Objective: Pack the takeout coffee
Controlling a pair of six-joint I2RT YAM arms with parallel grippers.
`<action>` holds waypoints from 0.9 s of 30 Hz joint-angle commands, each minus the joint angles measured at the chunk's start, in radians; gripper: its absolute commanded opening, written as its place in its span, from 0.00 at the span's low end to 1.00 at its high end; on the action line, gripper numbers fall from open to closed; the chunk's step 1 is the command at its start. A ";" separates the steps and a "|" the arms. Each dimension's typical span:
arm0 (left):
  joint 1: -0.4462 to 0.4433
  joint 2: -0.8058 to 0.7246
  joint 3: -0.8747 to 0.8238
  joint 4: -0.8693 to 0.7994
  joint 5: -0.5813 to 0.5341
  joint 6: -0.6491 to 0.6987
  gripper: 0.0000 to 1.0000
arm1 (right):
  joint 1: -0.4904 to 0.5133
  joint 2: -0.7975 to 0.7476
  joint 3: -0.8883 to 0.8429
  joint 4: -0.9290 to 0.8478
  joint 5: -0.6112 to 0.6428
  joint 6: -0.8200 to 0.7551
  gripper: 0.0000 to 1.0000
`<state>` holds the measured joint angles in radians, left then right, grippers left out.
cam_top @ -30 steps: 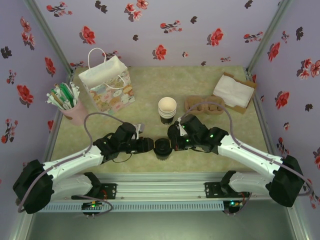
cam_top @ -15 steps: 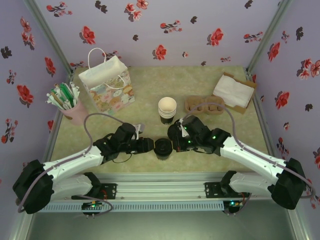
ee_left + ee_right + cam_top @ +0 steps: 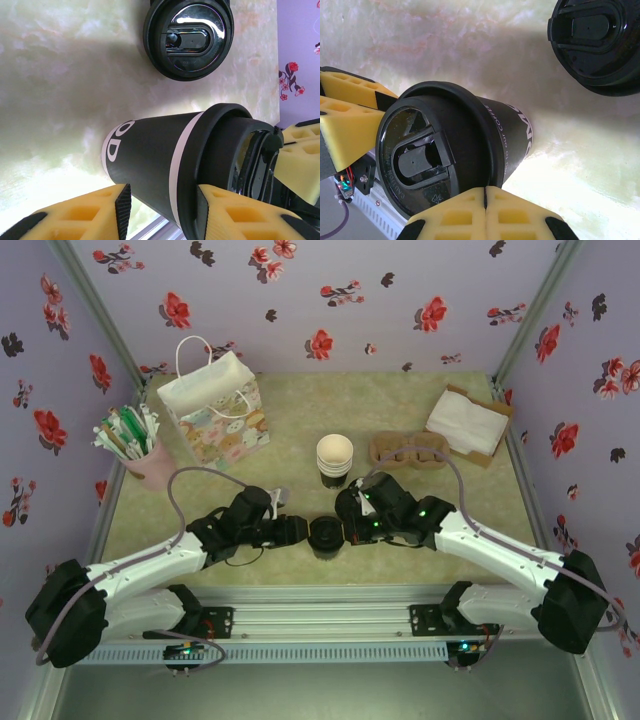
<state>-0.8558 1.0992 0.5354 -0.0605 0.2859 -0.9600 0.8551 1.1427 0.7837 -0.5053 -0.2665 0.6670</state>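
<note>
Close to the near edge of the desk [image 3: 290, 420], the takeout coffee [image 3: 325, 536] sits between the two claws. The left claw [image 3: 304, 532] is partly open at it, one yellow finger low on the dark side and the other at the black lid. The right claw [image 3: 349, 528] has its fingers pressed together, touching the lid's rim. Loose black lids [image 3: 187, 35] lie just beside. Behind is a stack of lidless cups [image 3: 334, 455]. Farther back are a gift bag [image 3: 212, 408] on the left and napkins [image 3: 466, 422] on the right.

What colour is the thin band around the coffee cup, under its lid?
White band, best in left wrist view.
</note>
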 commanded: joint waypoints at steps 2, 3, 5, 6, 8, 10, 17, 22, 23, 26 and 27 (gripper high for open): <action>-0.008 -0.023 -0.014 -0.026 -0.001 -0.005 0.42 | -0.006 -0.009 0.004 -0.005 0.004 0.016 0.02; -0.008 -0.030 -0.011 -0.033 -0.006 -0.005 0.43 | -0.006 -0.012 0.007 -0.011 0.005 0.014 0.02; -0.008 -0.048 -0.004 -0.054 -0.019 -0.003 0.46 | -0.005 -0.014 0.011 -0.016 0.007 0.013 0.02; -0.009 -0.059 -0.002 -0.068 -0.027 0.000 0.49 | -0.006 -0.014 0.011 -0.018 0.007 0.013 0.02; -0.008 -0.081 0.004 -0.091 -0.041 0.001 0.53 | -0.006 -0.012 0.008 -0.018 0.009 0.013 0.02; -0.008 -0.100 0.008 -0.110 -0.052 0.003 0.56 | -0.006 -0.011 0.005 -0.014 0.009 0.013 0.02; -0.008 -0.113 0.005 -0.132 -0.065 0.004 0.55 | -0.006 -0.006 0.006 -0.009 0.004 0.014 0.02; -0.008 -0.105 -0.005 -0.119 -0.068 0.001 0.51 | -0.006 -0.004 0.012 -0.009 0.000 0.012 0.02; -0.008 -0.101 -0.004 -0.116 -0.068 0.001 0.51 | -0.006 -0.003 0.012 -0.007 -0.003 0.010 0.02; -0.008 -0.087 -0.002 -0.111 -0.062 0.001 0.51 | -0.006 0.003 0.018 -0.007 -0.011 0.009 0.02; -0.008 -0.082 -0.002 -0.109 -0.060 0.002 0.51 | -0.005 0.003 0.021 -0.005 -0.014 0.009 0.03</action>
<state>-0.8577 1.0012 0.5354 -0.1661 0.2359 -0.9634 0.8551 1.1431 0.7841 -0.5056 -0.2672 0.6666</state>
